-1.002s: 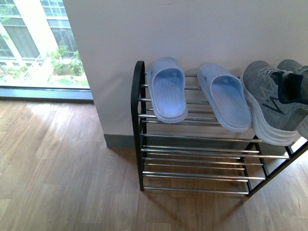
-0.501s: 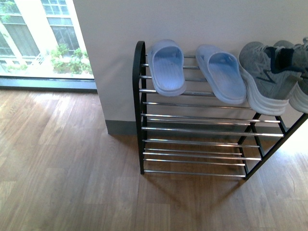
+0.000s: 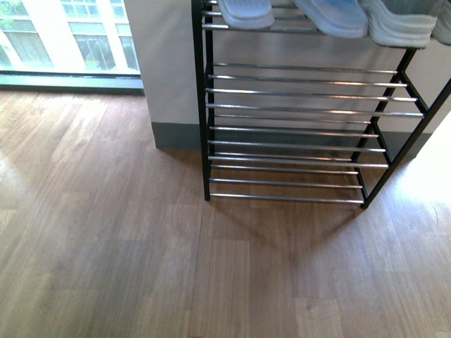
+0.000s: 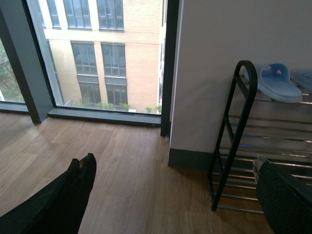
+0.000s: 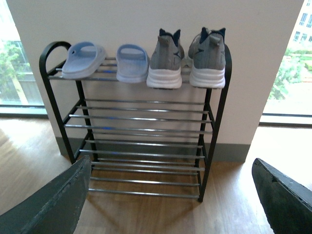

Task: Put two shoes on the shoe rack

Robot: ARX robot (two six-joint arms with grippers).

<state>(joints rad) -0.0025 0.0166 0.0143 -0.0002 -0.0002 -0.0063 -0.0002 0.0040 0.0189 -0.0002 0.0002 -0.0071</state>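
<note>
Right wrist view puts the right tool (image 5: 170,195) nearest, its two dark fingers (image 5: 53,202) spread wide at about 7 and 5 o'clock with nothing between them; the left tool (image 4: 175,195) in the left wrist view is likewise wide apart and empty above the wooden floor (image 3: 106,246). Beyond the fingers stands the shoe rack (image 5: 48,87), its lower tiers of thin chrome bars bare. On the top tier, toward 12 o'clock, sit the pale blue slides (image 5: 83,61) on one side and the grey sneakers (image 5: 165,63) beside them, heels facing the camera, soles resting across the bars. All four shoes appear to be on the rack already, so the placing looks done. If a sneaker needed shifting, I judge it light and soft in the knit upper, which would crush under a pinch, while the white sole is firmer; the padded navy collar at the heel looks like the best hold. The slides seem light, smooth plastic, probably slippery, best pinched across the strap. In the front view only the shoes' near ends show, at 12 to 1 o'clock.
</note>
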